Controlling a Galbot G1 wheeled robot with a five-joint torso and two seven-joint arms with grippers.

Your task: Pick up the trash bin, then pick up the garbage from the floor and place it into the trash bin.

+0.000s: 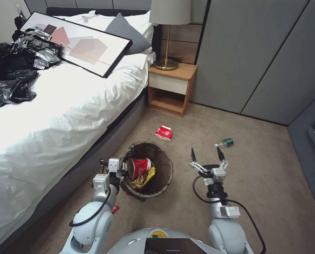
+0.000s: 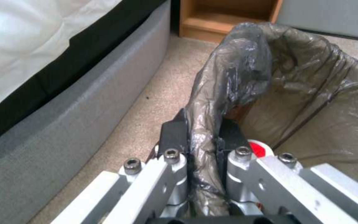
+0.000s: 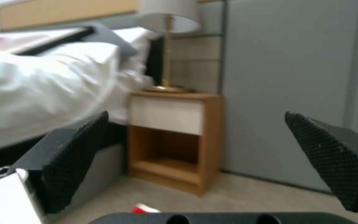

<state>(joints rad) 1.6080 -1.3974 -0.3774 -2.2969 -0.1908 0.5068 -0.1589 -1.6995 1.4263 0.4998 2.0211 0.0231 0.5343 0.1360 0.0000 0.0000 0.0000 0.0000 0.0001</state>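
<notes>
The left gripper (image 2: 202, 140) pinches the trash bin (image 1: 147, 171) by its thin, slippery liner rim; the light bin may slip. The right gripper (image 1: 207, 157) is wide open and empty

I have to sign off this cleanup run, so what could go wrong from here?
1. The left gripper pinches the bin at its rim, over the thin liner; the plastic might tear or slip, tipping out the cup and wrapper.
2. The open right gripper hangs between two pieces, the red cup and the green bottle; the bottle lies on its side and may roll when nudged.
</notes>
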